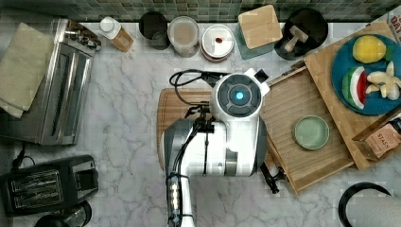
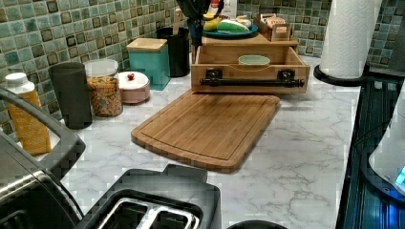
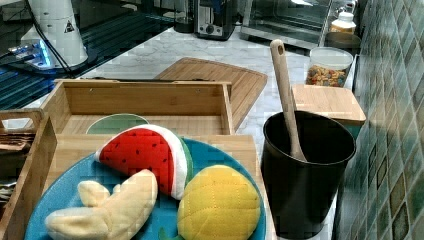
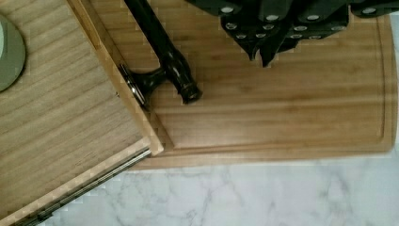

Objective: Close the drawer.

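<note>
Drawer [image 2: 248,71] stands pulled out over the cutting board [image 2: 210,126], pincer [image 4: 263,44] beside its handle [image 4: 162,52], grip state unclear, and a skewed push could jam it.

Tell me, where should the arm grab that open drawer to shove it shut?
Probably the black bar handle across the drawer front. It stands off the wood on two mounts, leaving room for fingers. Come from the cutting board side, where the front faces, then push toward the slab carrying the blue fruit plate.
</note>
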Available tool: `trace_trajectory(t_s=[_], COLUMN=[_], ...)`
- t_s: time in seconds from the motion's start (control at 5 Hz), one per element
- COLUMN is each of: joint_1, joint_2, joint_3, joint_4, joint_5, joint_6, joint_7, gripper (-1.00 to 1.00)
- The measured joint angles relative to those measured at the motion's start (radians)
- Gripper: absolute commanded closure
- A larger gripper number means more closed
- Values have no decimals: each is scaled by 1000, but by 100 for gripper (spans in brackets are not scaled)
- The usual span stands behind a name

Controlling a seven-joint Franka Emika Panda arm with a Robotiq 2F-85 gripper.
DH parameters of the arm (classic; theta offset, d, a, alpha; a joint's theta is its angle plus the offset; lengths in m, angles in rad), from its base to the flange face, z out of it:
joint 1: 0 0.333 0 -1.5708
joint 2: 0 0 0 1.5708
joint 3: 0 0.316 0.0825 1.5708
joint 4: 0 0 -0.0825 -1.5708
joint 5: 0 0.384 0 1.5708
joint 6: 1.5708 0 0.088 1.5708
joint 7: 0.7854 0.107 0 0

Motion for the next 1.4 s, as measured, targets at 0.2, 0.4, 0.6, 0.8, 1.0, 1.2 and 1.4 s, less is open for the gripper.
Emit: trace_trajectory(t_s=[0.2, 0.4, 0.6, 0.8, 1.0, 1.2, 1.4], joint_1=[25, 33, 31, 31, 31, 31, 17], joint_2=[-23, -32, -36, -45, -50, -51, -51], joint_3=[1, 8, 17, 18, 18, 18, 18], joint_4=[-43, -96, -176, -271, -365, -422, -473], joint_5=[-18, -45, -68, -70, -126, -203, -239], joint_6=[13, 75, 187, 354, 527, 522, 526], joint_7=[-75, -202, -339, -442, -468, -468, -439], gripper=[100, 100, 100, 100, 100, 100, 100])
